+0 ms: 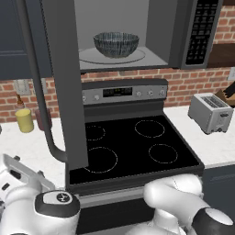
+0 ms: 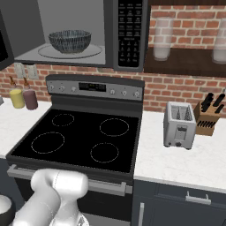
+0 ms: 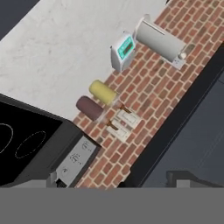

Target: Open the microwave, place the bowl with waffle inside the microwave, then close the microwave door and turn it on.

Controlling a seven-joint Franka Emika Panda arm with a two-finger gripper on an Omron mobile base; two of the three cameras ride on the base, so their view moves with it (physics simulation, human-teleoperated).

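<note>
Tool jaws stand apart, nothing held; hand cam looks along the brick wall left of the stove at the yellow jar (image 3: 103,92) and maroon jar (image 3: 89,107) on the surface (image 3: 65,48). Bowl (image 1: 116,44) sits w/in the microwave (image 1: 158,32) on the glass turntable (image 1: 137,57), roughly centred; waffle can't be made out, bowl's inside too dark. Microwave door (image 1: 64,82) hangs fully open, swung out to the left, bar handle (image 1: 39,92) toward the near side. Judging: placing looks done, closing comes next. Risks: arm is low and near, so pushing the door from a bad angle could slip off its edge or catch the handle. Keypad (image 2: 129,31) buttons are tiny; wide jaws may hit the wrong one.
</note>
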